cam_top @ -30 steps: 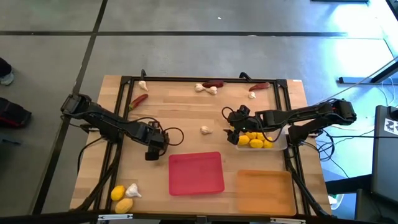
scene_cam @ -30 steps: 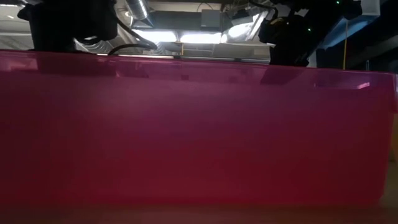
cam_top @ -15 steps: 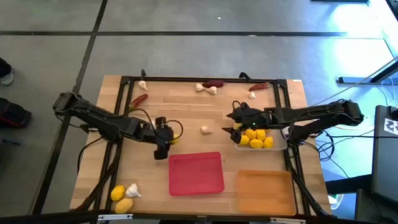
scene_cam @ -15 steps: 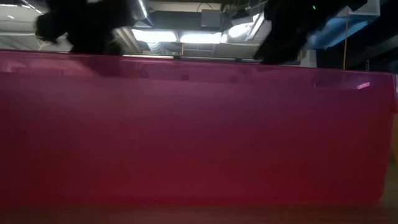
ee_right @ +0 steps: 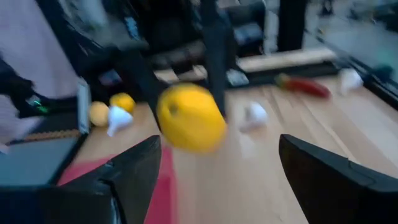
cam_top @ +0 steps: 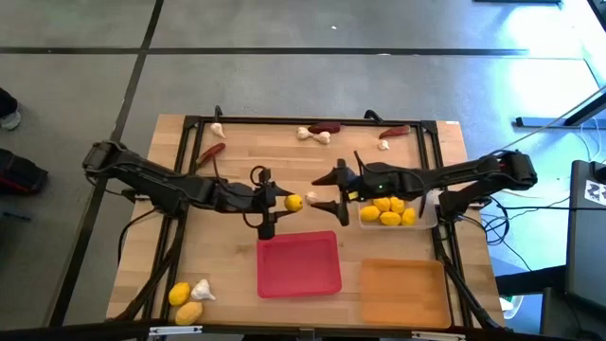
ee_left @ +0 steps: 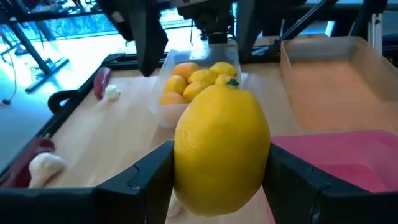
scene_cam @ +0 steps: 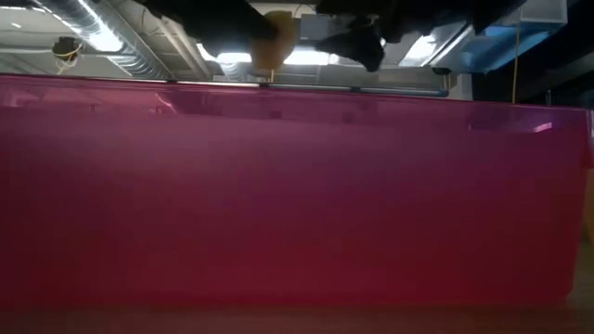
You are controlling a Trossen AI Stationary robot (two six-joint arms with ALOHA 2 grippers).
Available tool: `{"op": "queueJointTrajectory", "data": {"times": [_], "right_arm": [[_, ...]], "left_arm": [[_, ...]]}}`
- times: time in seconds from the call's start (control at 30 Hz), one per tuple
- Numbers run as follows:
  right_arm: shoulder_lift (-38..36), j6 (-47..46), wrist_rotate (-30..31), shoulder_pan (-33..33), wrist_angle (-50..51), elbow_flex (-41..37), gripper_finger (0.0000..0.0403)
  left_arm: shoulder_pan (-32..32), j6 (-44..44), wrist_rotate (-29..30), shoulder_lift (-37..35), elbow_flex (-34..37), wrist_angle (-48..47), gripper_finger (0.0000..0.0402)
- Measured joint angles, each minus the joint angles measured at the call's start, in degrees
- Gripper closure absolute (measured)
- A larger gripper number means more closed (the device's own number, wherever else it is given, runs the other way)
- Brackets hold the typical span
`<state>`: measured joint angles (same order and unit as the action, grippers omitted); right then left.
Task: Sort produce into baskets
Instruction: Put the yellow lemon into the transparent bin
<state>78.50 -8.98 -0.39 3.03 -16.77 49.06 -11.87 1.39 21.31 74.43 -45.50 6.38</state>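
Between the left hand (cam_top: 284, 203) fingers, pinched: a lemon (cam_top: 294, 202), raised over the counter (cam_top: 284, 161) above the red tray (cam_top: 299, 265). Facing it, right hand (cam_top: 329, 192) spread, empty. Sorted: lemons in the clear tray (cam_top: 428, 220). Left: garlic, chilies, two lemons. Low view blocked by red.

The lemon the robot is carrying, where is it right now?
In the high view the lemon sits mid-table in the left gripper, just above the red tray, facing the open right gripper.
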Motion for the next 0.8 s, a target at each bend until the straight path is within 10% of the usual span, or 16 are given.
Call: {"op": "queueJointTrajectory", "data": {"times": [0.53,0.8], "right_arm": [[9.85,-1.51,-1.97,-0.07,-16.81,0.0,0.0087],[9.92,-0.75,-2.81,-0.04,-19.17,-0.04,0.0203]], "left_arm": [[0.67,3.96,-0.07,2.04,0.0,6.84,0.0195],[0.52,3.45,-0.05,1.97,0.0,6.92,0.0195]]}}
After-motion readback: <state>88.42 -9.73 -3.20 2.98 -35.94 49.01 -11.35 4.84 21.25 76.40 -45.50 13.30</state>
